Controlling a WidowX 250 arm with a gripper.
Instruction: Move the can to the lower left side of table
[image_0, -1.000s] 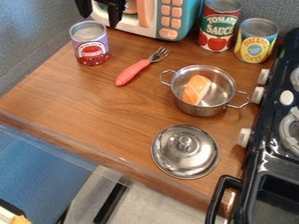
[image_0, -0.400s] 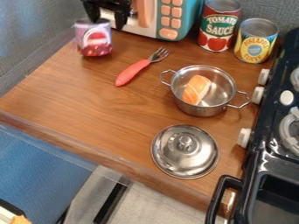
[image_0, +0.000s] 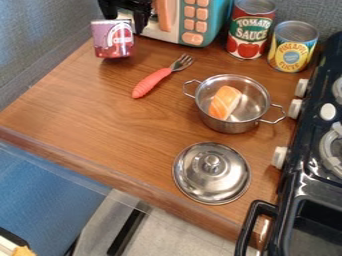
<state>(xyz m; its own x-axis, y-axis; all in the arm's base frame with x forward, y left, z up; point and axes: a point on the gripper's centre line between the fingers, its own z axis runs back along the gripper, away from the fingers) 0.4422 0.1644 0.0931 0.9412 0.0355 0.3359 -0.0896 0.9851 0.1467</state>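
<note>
Black fingers on the gripper (image_0: 125, 23) are closed on the purple and red can (image_0: 113, 39), near the top left of the view. The can is up off the wood and tipped, with its top turned away.

Under it is a big brown table (image_0: 100, 120) with thin dark lines in the wood. Its front edge (image_0: 133, 182) runs on a slant and looks shiny. A fork (image_0: 151, 83) with a red handle lies near the middle of the back part. To its right is a silver pot (image_0: 227, 125) with two handles — and an orange and white piece of food (image_0: 225, 102) sits inside. The pot's round lid (image_0: 212, 173) lies flat just in front, knob up.

At the back stand a red and green can (image_0: 250, 32) and a yellow can (image_0: 292, 49), next to a blue and white toy oven (image_0: 212, 22) with peach buttons. A black toy stove (image_0: 307, 165) with white knobs is on the right.

Behind and to the left is a gray-blue wall (image_0: 40, 40). Down low, past the table, I see something flat and blue (image_0: 47, 195) — and pale gray floor (image_0: 180, 232).
</note>
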